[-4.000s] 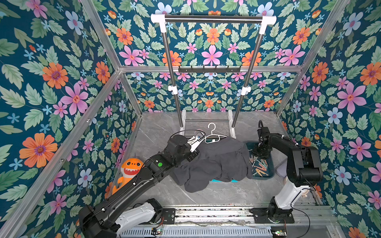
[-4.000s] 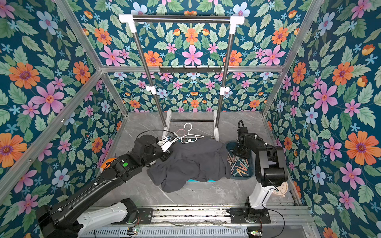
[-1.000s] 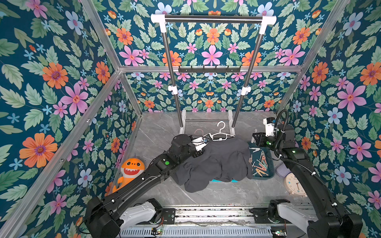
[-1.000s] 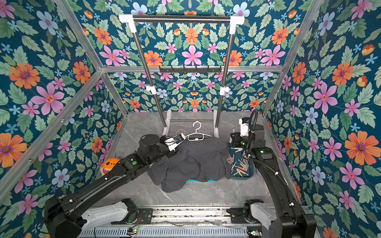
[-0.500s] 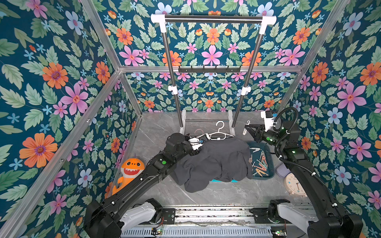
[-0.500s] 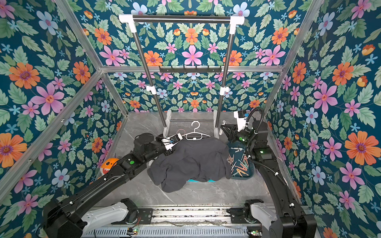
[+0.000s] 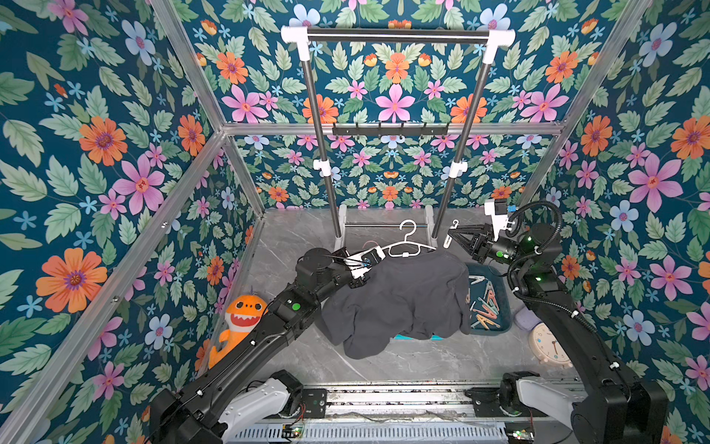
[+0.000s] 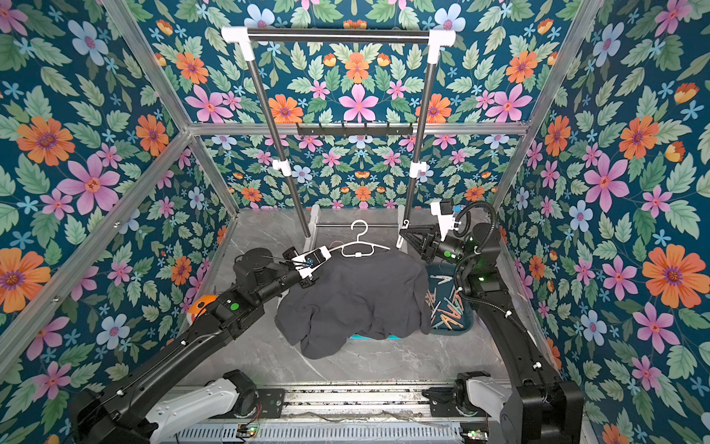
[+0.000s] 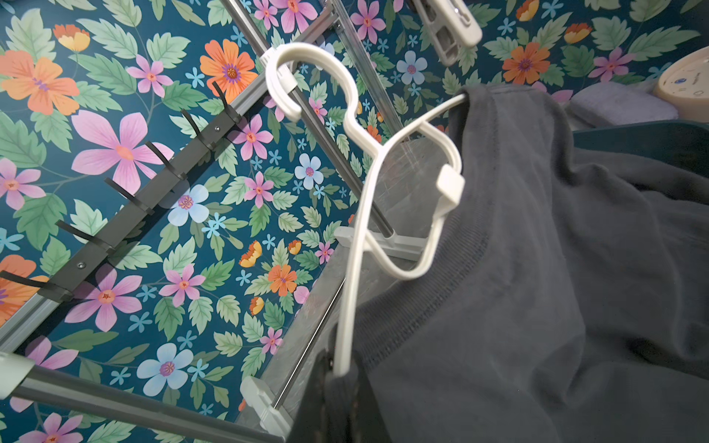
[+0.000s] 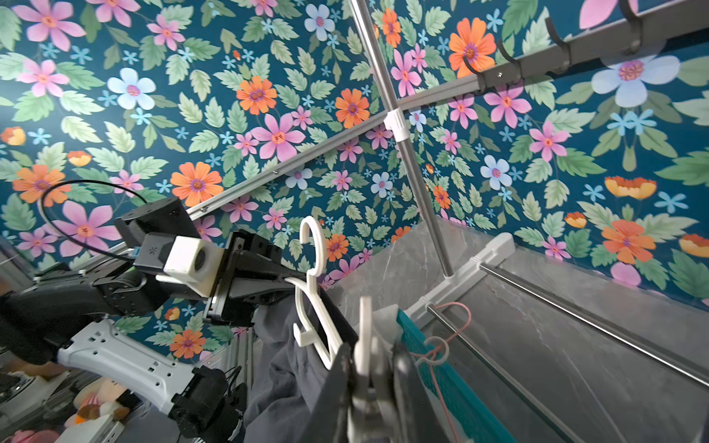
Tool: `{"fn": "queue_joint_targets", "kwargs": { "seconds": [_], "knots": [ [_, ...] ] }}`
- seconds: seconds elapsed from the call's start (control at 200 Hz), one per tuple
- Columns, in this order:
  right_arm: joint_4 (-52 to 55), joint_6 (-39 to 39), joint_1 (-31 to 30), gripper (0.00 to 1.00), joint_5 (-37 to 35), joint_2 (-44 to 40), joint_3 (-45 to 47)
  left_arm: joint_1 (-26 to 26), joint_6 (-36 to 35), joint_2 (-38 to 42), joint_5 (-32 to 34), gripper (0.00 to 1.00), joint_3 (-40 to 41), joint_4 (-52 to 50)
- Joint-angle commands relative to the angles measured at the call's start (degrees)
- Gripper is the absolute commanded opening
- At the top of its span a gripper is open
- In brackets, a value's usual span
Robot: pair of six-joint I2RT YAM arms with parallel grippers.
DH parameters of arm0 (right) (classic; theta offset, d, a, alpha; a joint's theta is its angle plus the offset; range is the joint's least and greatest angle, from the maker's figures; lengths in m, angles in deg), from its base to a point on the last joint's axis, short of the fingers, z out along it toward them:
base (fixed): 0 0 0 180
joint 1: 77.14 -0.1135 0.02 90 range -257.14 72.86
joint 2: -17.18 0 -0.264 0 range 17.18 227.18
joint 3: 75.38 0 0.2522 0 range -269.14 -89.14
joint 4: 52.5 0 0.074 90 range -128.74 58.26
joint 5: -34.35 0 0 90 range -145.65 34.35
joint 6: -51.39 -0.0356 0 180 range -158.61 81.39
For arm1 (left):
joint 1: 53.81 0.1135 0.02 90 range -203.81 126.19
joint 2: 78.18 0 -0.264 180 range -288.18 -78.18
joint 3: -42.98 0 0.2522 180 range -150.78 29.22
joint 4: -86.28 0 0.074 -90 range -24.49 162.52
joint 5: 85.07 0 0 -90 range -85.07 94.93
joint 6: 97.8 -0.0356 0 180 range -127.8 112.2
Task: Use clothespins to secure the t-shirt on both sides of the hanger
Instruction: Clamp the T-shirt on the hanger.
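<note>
Nearest the front, the dark t-shirt (image 7: 395,303) lies heaped on the grey table (image 7: 403,361). Its right edge overlaps a teal tray (image 7: 499,284) where the loose clothespins (image 7: 485,307) remain.

Further back, the left end effector (image 7: 361,271) is clamped narrow on the left shoulder of the white hanger (image 7: 407,246), fabric and all, holding it tilted up off the table.

The news is on the other side. The right end effector (image 7: 452,234), down in the tray seconds ago, has come up and swung inward. Its jaws are pinched on a single white clothespin (image 7: 447,242), which now hangs just beside the hanger's right shoulder, with the foot of the garment rack (image 7: 334,192) close behind.

That suggests the fetching is done and the first clipping is in hand. No pin shows on either shoulder yet, so both sides are still to secure. The pin will likely have to be squeezed open and brought over cloth and hanger arm together.
</note>
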Motion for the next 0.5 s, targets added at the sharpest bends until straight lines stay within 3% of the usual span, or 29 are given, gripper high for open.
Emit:
{"fn": "queue_joint_targets", "kwargs": {
  "seconds": [0.0, 0.495],
  "knots": [
    [-10.14, -4.65, -0.04, 0.03, 3.63, 1.02, 0.59, 0.31, 1.22, 0.56, -1.30, 0.00, -0.29, 3.14],
    [-19.44, -7.38, -0.01, 0.01, 7.58, 3.74, 2.71, 3.85, 3.75, 0.94, -5.06, 0.00, 0.43, 6.65]
  ]
}}
